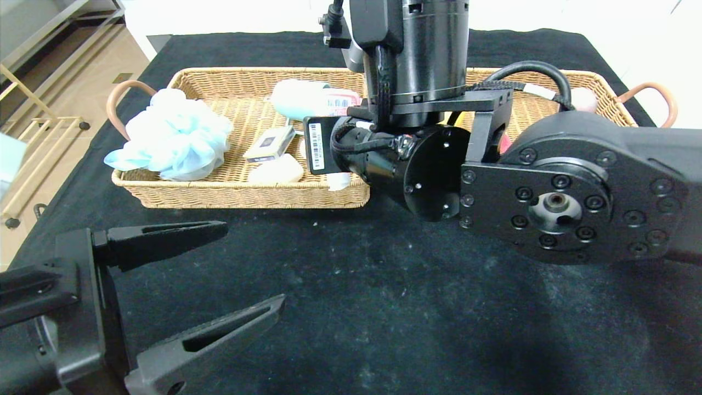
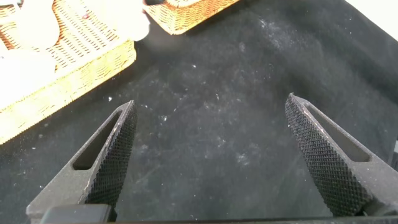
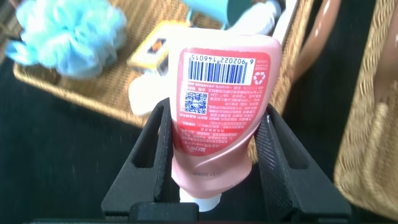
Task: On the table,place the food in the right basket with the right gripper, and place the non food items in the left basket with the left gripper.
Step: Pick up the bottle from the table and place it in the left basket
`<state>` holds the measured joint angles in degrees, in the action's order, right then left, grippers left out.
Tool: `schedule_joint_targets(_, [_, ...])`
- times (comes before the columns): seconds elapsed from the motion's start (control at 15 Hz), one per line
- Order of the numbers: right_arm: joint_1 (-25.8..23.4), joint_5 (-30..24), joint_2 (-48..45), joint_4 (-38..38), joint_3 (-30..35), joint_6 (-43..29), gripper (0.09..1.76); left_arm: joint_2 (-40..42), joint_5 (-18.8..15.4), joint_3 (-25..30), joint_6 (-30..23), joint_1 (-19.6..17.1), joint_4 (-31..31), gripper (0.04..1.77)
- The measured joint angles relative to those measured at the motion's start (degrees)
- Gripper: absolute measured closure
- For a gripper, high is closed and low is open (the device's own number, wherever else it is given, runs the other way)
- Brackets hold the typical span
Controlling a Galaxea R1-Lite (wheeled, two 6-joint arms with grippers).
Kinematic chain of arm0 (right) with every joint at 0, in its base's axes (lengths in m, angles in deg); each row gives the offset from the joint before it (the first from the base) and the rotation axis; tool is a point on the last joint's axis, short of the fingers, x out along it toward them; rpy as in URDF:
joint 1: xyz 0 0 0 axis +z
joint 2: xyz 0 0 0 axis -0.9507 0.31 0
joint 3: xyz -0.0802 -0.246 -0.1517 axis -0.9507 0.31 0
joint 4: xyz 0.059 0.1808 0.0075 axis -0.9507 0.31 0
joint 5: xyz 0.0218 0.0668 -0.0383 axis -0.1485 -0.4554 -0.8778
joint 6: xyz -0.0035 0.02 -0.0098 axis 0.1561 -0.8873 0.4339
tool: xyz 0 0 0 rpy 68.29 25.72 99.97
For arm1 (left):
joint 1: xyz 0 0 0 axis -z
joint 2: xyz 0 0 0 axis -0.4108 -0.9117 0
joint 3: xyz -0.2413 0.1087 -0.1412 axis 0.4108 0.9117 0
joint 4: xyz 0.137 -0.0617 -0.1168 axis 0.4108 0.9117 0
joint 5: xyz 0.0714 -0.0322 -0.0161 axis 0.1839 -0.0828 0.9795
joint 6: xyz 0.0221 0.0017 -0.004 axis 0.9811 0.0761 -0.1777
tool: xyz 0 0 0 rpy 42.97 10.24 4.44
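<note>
Black dusty worktop [image 1: 384,307] before you: your right gripper [image 3: 214,158] clamps the pink squeeze bottle [image 3: 221,106] over the left basket [image 1: 241,195]; your left gripper [image 1: 219,274] hangs spread wide, nearer you.

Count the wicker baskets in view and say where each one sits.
2. The left basket sits on the table holding the blue pouf. The right basket is beside it, mostly hidden behind the right arm. Nothing suggests a third.
</note>
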<state>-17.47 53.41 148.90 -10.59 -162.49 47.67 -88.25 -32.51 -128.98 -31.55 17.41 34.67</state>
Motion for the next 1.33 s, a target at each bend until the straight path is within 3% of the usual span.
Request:
schedule_joint_targets(0.73, [-1.9,-0.1,6.5,-16.7,-0.1,4.0,0.99,0.3,-0.5,0.0,0.1,0.1,0.4,0.09])
schedule_joint_targets(1.33, [-3.6,-0.3,8.3,-18.1,-0.1,4.6,0.99,0.3,-0.3,0.1,0.0,0.8,0.6,0.09])
